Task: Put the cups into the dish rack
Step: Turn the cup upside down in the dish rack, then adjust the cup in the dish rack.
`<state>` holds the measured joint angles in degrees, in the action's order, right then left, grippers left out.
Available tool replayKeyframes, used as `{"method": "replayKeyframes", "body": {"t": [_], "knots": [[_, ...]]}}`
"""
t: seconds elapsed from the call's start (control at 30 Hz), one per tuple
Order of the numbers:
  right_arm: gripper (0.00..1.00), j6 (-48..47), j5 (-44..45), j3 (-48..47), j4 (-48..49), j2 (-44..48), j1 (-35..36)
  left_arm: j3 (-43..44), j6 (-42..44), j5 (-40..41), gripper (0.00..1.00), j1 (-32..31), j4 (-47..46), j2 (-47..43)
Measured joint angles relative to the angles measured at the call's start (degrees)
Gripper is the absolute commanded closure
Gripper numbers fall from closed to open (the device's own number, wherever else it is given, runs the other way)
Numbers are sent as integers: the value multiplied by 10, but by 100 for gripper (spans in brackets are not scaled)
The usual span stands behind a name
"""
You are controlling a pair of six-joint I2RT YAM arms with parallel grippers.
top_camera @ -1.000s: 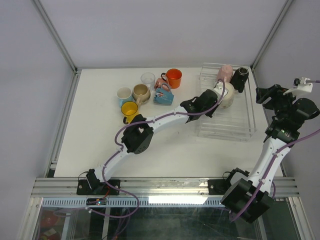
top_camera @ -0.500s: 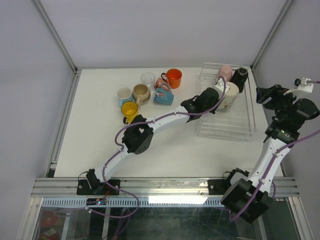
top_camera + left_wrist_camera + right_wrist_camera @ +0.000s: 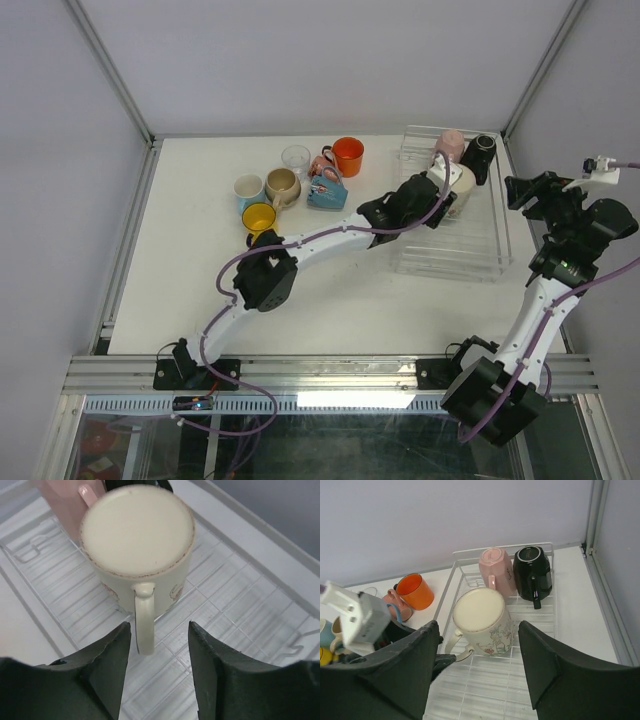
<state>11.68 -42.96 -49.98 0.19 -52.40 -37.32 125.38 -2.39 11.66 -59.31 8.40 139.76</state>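
Currently, you have: cream mug (image 3: 137, 530), base showing, in the dish rack (image 3: 240, 605) beside pink mug (image 3: 495, 570) and black mug (image 3: 532, 572). Your left gripper (image 3: 157, 630): fingers parted astride its handle, not touching. Your right gripper (image 3: 477, 625): spread wide, empty, right of the rack. Other cups (image 3: 300, 185): clustered on the table (image 3: 180, 250).

White table (image 3: 200, 290), enclosed by pale grey walls (image 3: 330, 60). Metal posts rise from its far corners: left post (image 3: 110, 68), right post (image 3: 545, 65). A ribbed metal rail (image 3: 330, 375) runs along the near edge; a side rail (image 3: 125, 250) lines the left.
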Motion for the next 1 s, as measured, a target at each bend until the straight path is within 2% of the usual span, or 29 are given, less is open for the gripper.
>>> {"method": "replayKeyframes", "body": {"t": [0.17,0.3,0.4,0.47,0.63,0.77,0.9,1.0], "knots": [[32,0,-30,2,8,2,0,-130,-2,-2,44,0,-66,-125],[32,2,-48,12,25,10,0,-244,4,-2,35,0,-137,-249],[32,8,-62,22,42,15,0,-326,10,-1,9,1,-192,-336],[32,17,-73,29,56,15,0,-391,17,0,1,2,-219,-398],[31,48,-110,37,93,14,0,-509,21,4,1,21,-227,-519],[31,60,-127,36,111,14,10,-567,16,-4,1,61,-188,-606],[31,26,-136,-1,51,3,47,-625,12,-24,1,125,-161,-697],[31,-31,-132,-55,-30,-13,94,-677,13,-27,1,156,-154,-753]]}}
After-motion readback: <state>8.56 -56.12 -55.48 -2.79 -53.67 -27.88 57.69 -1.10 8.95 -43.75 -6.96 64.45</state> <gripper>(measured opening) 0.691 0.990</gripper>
